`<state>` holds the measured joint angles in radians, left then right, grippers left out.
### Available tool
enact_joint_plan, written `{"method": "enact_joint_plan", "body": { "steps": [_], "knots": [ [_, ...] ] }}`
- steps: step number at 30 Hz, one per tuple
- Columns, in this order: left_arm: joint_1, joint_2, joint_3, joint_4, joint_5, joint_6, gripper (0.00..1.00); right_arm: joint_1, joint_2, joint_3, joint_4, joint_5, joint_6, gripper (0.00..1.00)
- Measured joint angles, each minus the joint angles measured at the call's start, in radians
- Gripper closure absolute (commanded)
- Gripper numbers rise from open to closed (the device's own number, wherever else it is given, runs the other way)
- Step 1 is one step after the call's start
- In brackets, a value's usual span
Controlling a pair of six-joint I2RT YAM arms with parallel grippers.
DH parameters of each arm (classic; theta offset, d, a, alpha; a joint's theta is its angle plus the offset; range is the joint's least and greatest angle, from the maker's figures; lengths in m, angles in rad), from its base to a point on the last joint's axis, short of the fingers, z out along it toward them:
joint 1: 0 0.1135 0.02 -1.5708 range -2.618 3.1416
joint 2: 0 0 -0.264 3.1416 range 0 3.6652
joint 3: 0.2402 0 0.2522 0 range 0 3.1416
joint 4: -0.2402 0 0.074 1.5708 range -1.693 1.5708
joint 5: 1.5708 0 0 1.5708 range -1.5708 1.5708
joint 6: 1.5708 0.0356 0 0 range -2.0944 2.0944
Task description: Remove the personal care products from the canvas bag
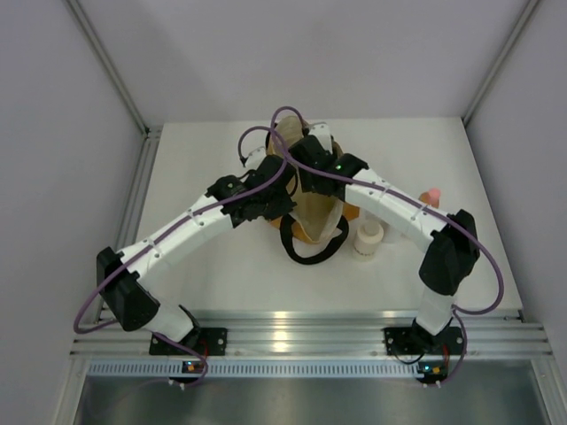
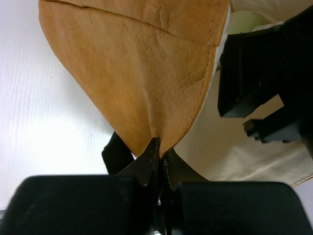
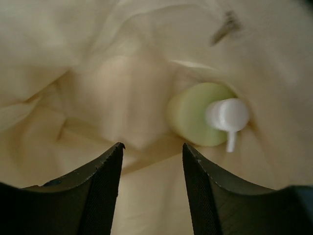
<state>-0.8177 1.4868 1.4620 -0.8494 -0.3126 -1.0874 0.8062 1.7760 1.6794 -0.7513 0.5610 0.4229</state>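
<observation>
The canvas bag [image 1: 321, 220] stands at mid-table, mustard-orange outside [image 2: 146, 63] with a cream lining [image 3: 98, 73]. My left gripper [image 2: 160, 149] is shut on a fold of the bag's orange rim and holds the mouth up [image 1: 282, 183]. My right gripper [image 3: 152, 147] is open inside the bag with nothing between its fingers, reaching in from above [image 1: 312, 180]. A pale yellow-green bottle [image 3: 195, 117] with a white pump top [image 3: 226, 115] lies in the lining just beyond the right fingertip. An orange bottle with a pink cap [image 1: 431, 197] and a squat cream-white jar [image 1: 369, 237] stand on the table right of the bag.
The bag's black loop handles [image 1: 312, 252] lie on the table in front of it. Grey walls close the table at the back and on both sides. My right arm's forearm [image 1: 399, 208] passes over the orange bottle.
</observation>
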Motion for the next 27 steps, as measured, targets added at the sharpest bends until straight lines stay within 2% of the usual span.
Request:
{"method": "enact_joint_plan", "body": {
  "steps": [10, 27],
  "knots": [
    [0.014, 0.020, 0.000, 0.020, 0.042, -0.006, 1.00, -0.069, 0.020, 0.009, -0.073, 0.101, 0.011, 0.47],
    [0.025, 0.022, 0.000, 0.038, 0.074, -0.006, 1.00, -0.131, 0.115, -0.004, -0.067, 0.174, -0.037, 0.43]
  ]
}}
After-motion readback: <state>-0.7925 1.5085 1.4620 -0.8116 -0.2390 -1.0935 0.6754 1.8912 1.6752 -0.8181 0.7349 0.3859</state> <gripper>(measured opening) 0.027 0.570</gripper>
